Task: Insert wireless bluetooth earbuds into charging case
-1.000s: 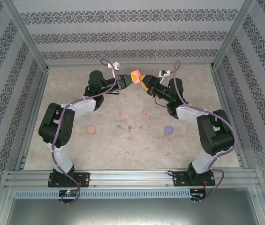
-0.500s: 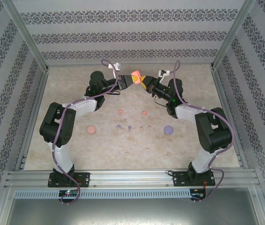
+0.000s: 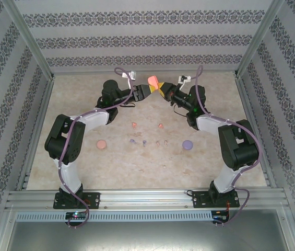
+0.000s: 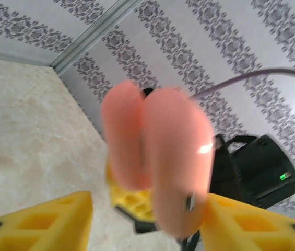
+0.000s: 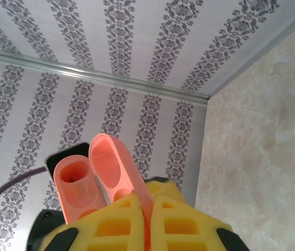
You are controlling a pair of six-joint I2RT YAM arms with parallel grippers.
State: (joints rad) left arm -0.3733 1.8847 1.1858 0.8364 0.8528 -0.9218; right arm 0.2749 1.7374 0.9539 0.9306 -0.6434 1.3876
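There, earbuds dot marbled table; patterned walls.

The raised case is over the worktop's far middle; nearer, the earbuds lie between a left case and a right case.

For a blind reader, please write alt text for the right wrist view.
The yellow-fingered right gripper is shut on the lid of an open salmon-pink plastic charging case, its hollow body at left. Behind: patterned wallpaper, a metal rail, a beige table.
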